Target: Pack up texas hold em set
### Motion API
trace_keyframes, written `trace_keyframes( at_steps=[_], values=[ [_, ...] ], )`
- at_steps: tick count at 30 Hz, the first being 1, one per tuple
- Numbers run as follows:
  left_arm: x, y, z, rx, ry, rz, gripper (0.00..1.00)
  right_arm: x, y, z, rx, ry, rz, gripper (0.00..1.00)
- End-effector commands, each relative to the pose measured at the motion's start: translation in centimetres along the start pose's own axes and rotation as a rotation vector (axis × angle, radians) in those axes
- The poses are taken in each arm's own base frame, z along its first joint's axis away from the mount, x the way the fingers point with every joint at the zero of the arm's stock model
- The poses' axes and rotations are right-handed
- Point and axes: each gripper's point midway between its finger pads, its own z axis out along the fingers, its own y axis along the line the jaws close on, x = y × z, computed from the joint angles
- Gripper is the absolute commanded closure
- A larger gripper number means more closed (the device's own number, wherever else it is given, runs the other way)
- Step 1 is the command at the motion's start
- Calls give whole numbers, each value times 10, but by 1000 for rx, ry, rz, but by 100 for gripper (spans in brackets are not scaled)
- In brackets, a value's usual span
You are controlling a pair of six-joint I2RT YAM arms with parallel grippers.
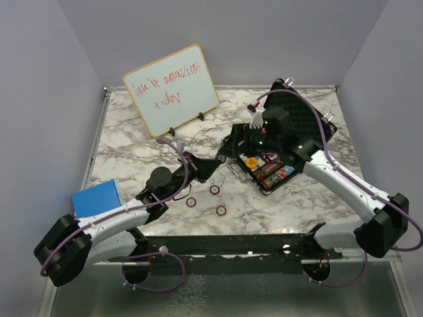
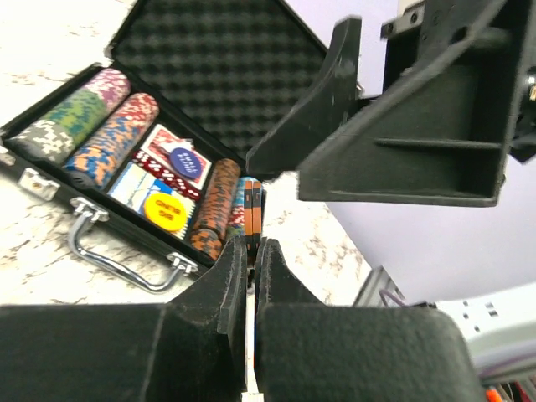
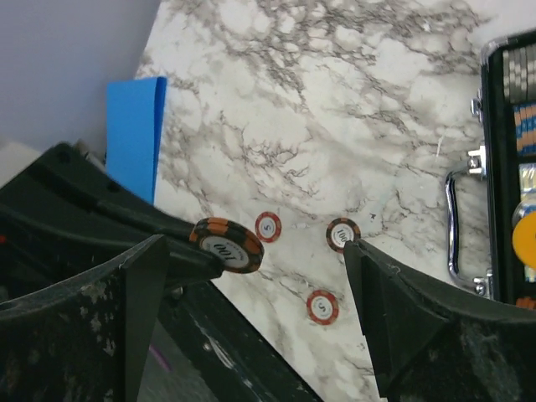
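Black foam-lined briefcase (image 2: 218,75) stood open centre-right in top view, mostly filled. L gripper (image 2: 251,251) pinched an orange-black poker chip (image 3: 226,245); R gripper (image 3: 255,251) gaped wide, empty. Two red chips (image 1: 215,189) and one orange-black chip remained on marble table (image 1: 132,132), lower centre.

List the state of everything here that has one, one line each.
Case, open, lid raised.
Left gripper, shut on the 100 chip, which is off the table.
Right gripper, open, empty.
Loose chips, three, flat on the table, outside the case.
Whiteboard, upright, written on.
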Motion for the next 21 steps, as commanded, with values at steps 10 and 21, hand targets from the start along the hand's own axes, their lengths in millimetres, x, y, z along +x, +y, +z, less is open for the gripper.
trace_keyframes(
  at_steps=[10,21],
  values=[
    [1,-114,-60,572,161,176,100,57,80,-102,-649,45,-594,12],
    [2,-138,-72,702,225,202,100,59,94,-103,-753,94,-558,52]
  ],
)
